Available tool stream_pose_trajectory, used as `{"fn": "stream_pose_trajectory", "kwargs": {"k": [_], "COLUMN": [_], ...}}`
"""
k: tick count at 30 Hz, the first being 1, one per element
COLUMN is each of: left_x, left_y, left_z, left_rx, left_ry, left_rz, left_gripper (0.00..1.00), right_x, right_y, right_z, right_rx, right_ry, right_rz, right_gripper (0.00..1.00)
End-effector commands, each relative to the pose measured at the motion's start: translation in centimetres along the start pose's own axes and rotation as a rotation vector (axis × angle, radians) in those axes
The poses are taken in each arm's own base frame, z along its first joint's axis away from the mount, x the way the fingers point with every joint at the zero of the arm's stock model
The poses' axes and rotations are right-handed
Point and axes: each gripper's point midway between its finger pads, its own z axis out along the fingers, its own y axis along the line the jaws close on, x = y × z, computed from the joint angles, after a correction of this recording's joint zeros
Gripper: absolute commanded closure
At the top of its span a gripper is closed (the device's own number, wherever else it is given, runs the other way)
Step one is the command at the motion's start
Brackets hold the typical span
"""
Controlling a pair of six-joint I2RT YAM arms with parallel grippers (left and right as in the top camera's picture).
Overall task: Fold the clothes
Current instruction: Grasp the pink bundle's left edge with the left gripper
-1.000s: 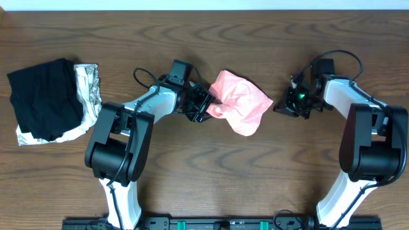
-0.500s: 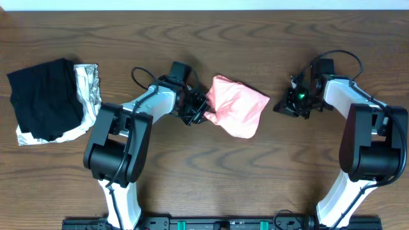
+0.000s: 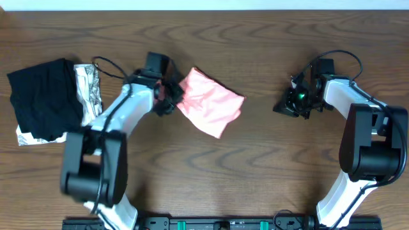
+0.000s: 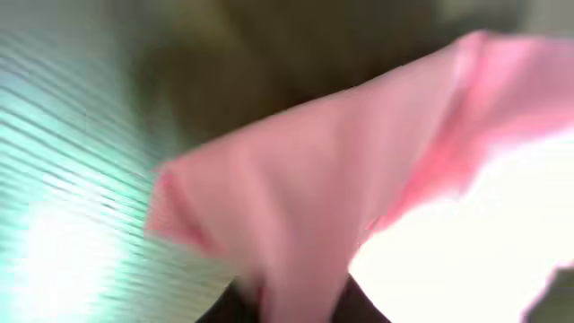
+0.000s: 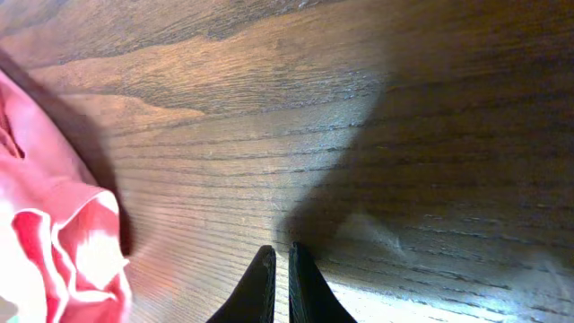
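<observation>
The salmon-pink T-shirt (image 3: 209,102) is folded into a small bundle left of the table's middle. My left gripper (image 3: 174,97) is shut on its left edge. In the blurred left wrist view the pink fabric (image 4: 341,188) fills about half the frame and runs down between the dark fingers (image 4: 300,305). No lettering shows. My right gripper (image 3: 282,106) is shut and empty, well to the right of the shirt, close over bare wood. The right wrist view shows its fingertips (image 5: 280,269) pressed together and the shirt's edge (image 5: 54,233) at the far left.
A black folded garment (image 3: 43,97) lies at the far left on a silvery-white patterned cloth (image 3: 88,86). The table's far edge (image 3: 204,7) runs along the top of the overhead view.
My left gripper has pulled the pink shirt leftward across the table, toward the black garment. The left arm swung left with it. The right arm has not moved.
</observation>
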Motion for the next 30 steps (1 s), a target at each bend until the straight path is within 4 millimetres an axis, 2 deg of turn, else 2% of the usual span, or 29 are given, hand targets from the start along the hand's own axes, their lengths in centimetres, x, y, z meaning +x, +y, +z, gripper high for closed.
{"fn": "stream_pose_trajectory", "kwargs": {"k": [1, 5, 14, 16, 18, 19, 20, 30], "left_x": [-2.9, -3.8, -4.5, -4.9, -5.3, -5.3, -5.1, -3.5], "left_y": [0.2, -0.2, 0.5, 1.1, 1.7, 1.8, 1.8, 2.6], "left_z": [-3.5, -5.2, -5.5, -5.7, -5.8, -5.7, -5.4, -0.8], "left_rx": [-0.039, -0.039, -0.088, -0.123, -0.151, -0.149, -0.142, -0.049], "left_ry": [-0.196, -0.269, -0.307, -0.33, -0.347, -0.338, -0.318, -0.079], "left_rz": [0.059, 0.089, 0.163, 0.158, 0.157, 0.156, 0.17, 0.163], "left_gripper": [0.81, 0.81, 0.8, 0.72, 0.58, 0.49, 0.48, 0.43], "right_x": [1.0, 1.0, 1.2, 1.2, 1.4, 1.4, 1.4, 1.5], "right_y": [-3.6, -3.6, -3.6, -3.6, -3.6, -3.7, -3.7, -3.7], "right_z": [1.1, 1.1, 1.1, 1.1, 1.1, 1.1, 1.1, 1.1], "right_rx": [0.147, 0.147, 0.149, 0.149, 0.151, 0.151, 0.151, 0.152], "right_ry": [0.027, 0.027, 0.032, 0.035, 0.039, 0.04, 0.04, 0.044], "right_rz": [0.023, 0.023, 0.025, 0.027, 0.029, 0.029, 0.03, 0.032], "right_gripper": [0.92, 0.92, 0.92, 0.92, 0.92, 0.92, 0.92, 0.93]}}
